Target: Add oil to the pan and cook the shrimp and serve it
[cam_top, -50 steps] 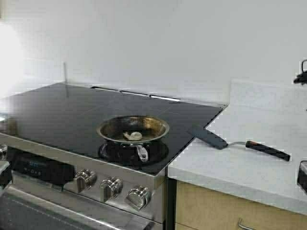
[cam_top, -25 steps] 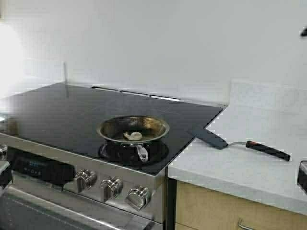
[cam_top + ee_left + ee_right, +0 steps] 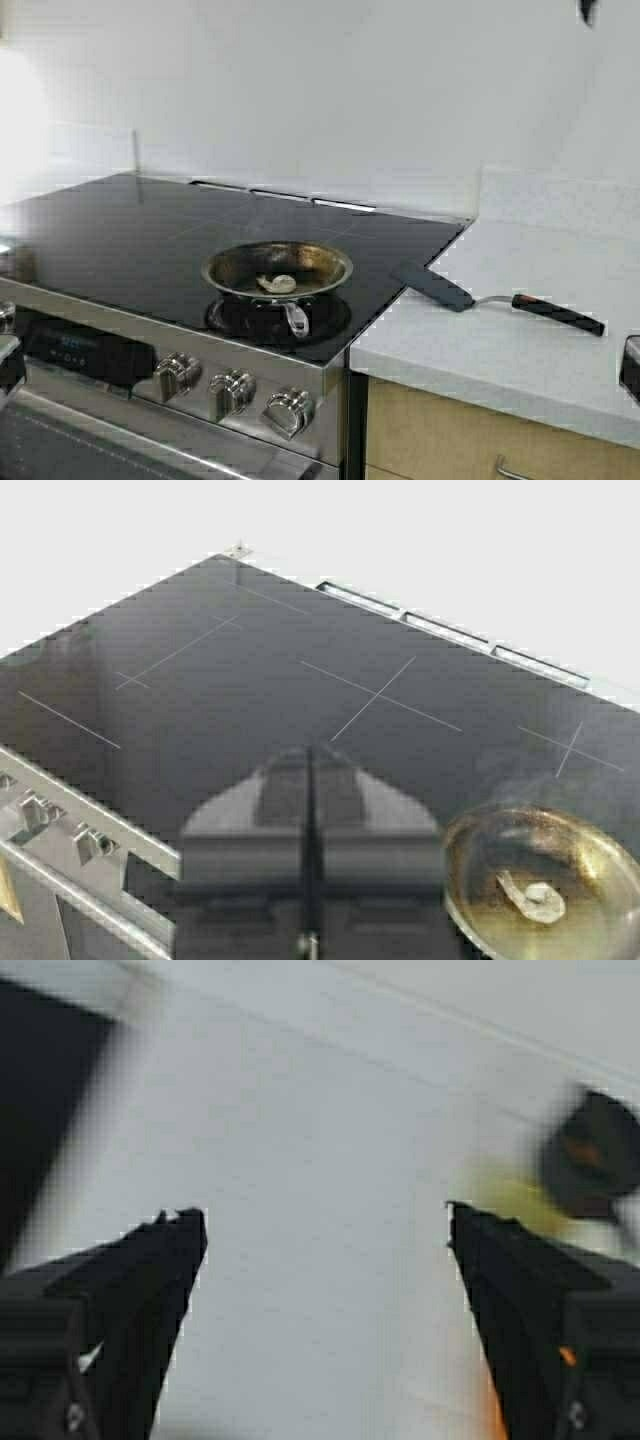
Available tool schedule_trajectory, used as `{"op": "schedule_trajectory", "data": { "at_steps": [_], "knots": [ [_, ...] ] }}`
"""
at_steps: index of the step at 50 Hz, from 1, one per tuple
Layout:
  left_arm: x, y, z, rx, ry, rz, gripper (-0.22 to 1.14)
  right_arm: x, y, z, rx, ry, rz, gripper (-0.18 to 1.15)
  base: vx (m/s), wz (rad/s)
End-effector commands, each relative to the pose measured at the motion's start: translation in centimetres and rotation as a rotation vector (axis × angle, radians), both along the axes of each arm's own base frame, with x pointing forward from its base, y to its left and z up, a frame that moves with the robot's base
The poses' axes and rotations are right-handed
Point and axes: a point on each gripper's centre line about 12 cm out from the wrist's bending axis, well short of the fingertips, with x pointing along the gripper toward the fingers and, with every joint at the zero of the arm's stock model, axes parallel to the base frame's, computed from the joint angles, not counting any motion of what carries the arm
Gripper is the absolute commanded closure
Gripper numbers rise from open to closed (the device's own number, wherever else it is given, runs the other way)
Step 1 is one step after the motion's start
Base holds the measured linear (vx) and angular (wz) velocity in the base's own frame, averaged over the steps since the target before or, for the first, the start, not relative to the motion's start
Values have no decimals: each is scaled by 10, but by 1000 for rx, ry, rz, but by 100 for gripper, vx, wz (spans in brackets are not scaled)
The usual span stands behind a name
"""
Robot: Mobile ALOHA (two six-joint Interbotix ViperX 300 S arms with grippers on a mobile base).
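Observation:
The pan [image 3: 322,259] sits on the front right burner of the black glass cooktop [image 3: 140,230], handle towards the knobs. One pale curled shrimp [image 3: 279,284] lies inside it. In the left wrist view, my left gripper [image 3: 310,758] hovers shut and empty over the cooktop, beside the pan [image 3: 600,855] and shrimp [image 3: 534,900]. My right gripper [image 3: 322,1220] is open with nothing between its fingers, above the white counter. Past it, blurred, are a black lid [image 3: 590,1150] and the yellow-green oil [image 3: 500,1192]. Only a dark tip of the right arm [image 3: 587,10] shows in the high view.
A black spatula [image 3: 440,288] with a red-and-black handle lies on the white counter [image 3: 520,350], its blade over the cooktop edge. Knobs [image 3: 232,392] line the stove front. An orange smear [image 3: 492,1410] shows by the right finger.
The dark part of the right arm at the high view's right edge has risen from mid-height to the top of the frame. Pan, shrimp and spatula have not moved.

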Motion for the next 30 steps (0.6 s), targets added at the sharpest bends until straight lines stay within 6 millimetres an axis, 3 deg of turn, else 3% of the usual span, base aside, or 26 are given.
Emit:
{"op": "schedule_trajectory", "data": {
  "at_steps": [1,7,19,30],
  "knots": [
    [1,0,9,-2,-31,2,89,-29,32,25,219,-134,28,-5,0,0],
    [-1,0,10,-2,-38,2,89,-54,62,5,340,-138,65,-5,0,0],
    [-1,0,11,-5,-41,2,89,-88,129,-55,318,-39,247,-5,0,0],
    [-3,0,12,-5,-51,2,89,-107,153,-142,304,93,288,-5,0,0]
  ]
}}
